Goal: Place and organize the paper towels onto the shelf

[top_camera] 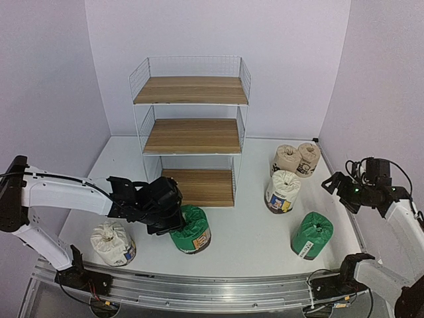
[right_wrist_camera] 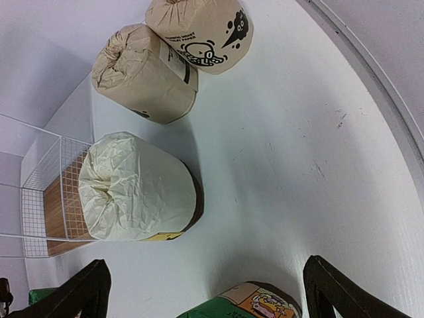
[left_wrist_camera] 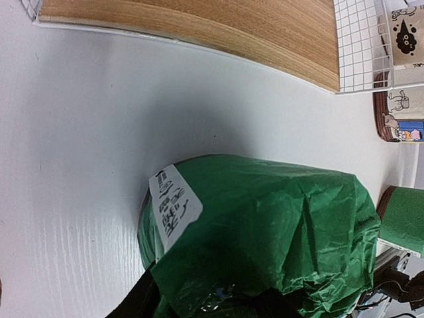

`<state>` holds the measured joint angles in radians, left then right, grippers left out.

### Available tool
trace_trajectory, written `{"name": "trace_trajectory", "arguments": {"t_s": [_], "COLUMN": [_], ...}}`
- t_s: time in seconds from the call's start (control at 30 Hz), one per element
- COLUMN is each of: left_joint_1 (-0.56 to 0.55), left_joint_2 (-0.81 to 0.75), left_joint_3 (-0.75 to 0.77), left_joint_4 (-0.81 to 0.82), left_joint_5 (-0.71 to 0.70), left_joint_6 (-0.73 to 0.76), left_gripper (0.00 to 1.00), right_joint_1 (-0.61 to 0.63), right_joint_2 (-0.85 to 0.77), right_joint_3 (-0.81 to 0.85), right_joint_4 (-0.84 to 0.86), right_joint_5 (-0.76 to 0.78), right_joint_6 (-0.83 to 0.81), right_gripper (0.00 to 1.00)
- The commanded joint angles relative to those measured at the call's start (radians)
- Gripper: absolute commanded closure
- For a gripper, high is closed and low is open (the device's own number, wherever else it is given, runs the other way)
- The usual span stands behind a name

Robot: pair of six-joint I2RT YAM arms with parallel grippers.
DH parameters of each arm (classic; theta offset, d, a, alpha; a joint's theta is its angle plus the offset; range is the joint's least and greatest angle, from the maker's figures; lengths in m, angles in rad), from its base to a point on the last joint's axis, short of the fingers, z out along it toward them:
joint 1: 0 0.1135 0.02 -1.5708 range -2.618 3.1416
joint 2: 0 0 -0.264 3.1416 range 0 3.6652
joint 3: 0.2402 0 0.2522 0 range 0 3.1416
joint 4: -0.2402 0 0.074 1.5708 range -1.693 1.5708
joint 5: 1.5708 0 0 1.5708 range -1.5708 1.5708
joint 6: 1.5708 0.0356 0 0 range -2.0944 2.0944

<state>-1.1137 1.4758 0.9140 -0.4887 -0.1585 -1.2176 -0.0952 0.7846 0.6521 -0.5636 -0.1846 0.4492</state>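
The shelf (top_camera: 192, 136) stands at the back centre with three bare wood boards. My left gripper (top_camera: 171, 218) is shut on the top of a green roll (top_camera: 193, 230) standing in front of the shelf; the roll fills the lower middle of the left wrist view (left_wrist_camera: 265, 225), its crumpled wrapper gathered between my fingers (left_wrist_camera: 132, 301). A white roll (top_camera: 112, 242) stands at the near left. On the right stand two tan rolls (top_camera: 297, 159), a white roll (top_camera: 283, 191) and a second green roll (top_camera: 311, 235). My right gripper (top_camera: 336, 184) hangs open and empty above them (right_wrist_camera: 212, 298).
The shelf's bottom board (left_wrist_camera: 199, 33) and wire-mesh side (left_wrist_camera: 358, 46) lie just beyond the held roll. White walls close in on three sides. A metal rail (top_camera: 199, 285) runs along the near edge. The table's right edge (right_wrist_camera: 371, 86) runs past the tan rolls.
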Motion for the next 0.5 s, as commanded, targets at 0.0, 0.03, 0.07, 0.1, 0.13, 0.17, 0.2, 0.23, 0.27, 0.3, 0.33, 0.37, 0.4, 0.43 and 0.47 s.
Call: {"name": "trace_trajectory", "arguments": {"t_s": [0.0, 0.03, 0.07, 0.1, 0.13, 0.17, 0.2, 0.23, 0.27, 0.3, 0.33, 0.37, 0.4, 0.43, 0.47], "left_joint_1": [-0.002, -0.001, 0.000, 0.000, 0.002, 0.005, 0.010, 0.021, 0.029, 0.043, 0.063, 0.083, 0.101, 0.116, 0.128], "left_joint_2": [0.019, 0.019, 0.019, 0.023, 0.028, 0.037, 0.048, 0.058, 0.072, 0.083, 0.093, 0.102, 0.109, 0.115, 0.121], "left_joint_3": [0.063, 0.075, 0.086, 0.095, 0.111, 0.129, 0.148, 0.175, 0.198, 0.208, 0.213, 0.213, 0.213, 0.217, 0.222], "left_joint_4": [-0.014, -0.011, -0.009, -0.005, -0.003, -0.006, -0.012, -0.014, -0.013, -0.001, 0.026, 0.048, 0.083, 0.119, 0.148], "left_joint_5": [-0.076, -0.090, -0.103, -0.115, -0.130, -0.142, -0.153, -0.164, -0.177, -0.179, -0.166, -0.158, -0.146, -0.126, -0.114], "left_joint_6": [0.034, 0.042, 0.052, 0.067, 0.084, 0.096, 0.105, 0.126, 0.139, 0.156, 0.173, 0.190, 0.211, 0.229, 0.244], "left_gripper": [0.67, 0.68, 0.70, 0.71, 0.72, 0.72, 0.72, 0.72, 0.72, 0.73, 0.73, 0.73, 0.74, 0.74, 0.75], "right_joint_1": [0.001, 0.001, 0.001, 0.001, 0.001, 0.001, 0.000, 0.001, 0.001, 0.001, 0.001, 0.001, 0.001, 0.001, 0.001], "right_joint_2": [-0.020, -0.020, -0.021, -0.021, -0.020, -0.018, -0.017, -0.014, -0.010, -0.008, -0.006, -0.004, -0.003, -0.002, -0.001], "right_joint_3": [-0.006, -0.007, -0.008, -0.008, -0.008, -0.008, -0.007, -0.006, -0.006, -0.005, -0.005, -0.004, -0.005, -0.005, -0.004], "right_joint_4": [0.002, 0.002, 0.002, 0.002, 0.002, 0.002, 0.002, 0.002, 0.002, 0.004, 0.003, 0.002, 0.002, 0.002, 0.002], "right_joint_5": [0.007, 0.008, 0.007, 0.007, 0.007, 0.006, 0.004, -0.002, -0.011, -0.019, -0.024, -0.024, -0.022, -0.021, -0.021], "right_joint_6": [-0.010, -0.011, -0.011, -0.009, -0.010, -0.010, -0.010, -0.011, -0.011, -0.014, -0.014, -0.015, -0.016, -0.015, -0.015], "right_gripper": [0.02, 0.02, 0.02, 0.02, 0.02, 0.02, 0.02, 0.02, 0.02, 0.02, 0.02, 0.02, 0.02, 0.02, 0.02]}}
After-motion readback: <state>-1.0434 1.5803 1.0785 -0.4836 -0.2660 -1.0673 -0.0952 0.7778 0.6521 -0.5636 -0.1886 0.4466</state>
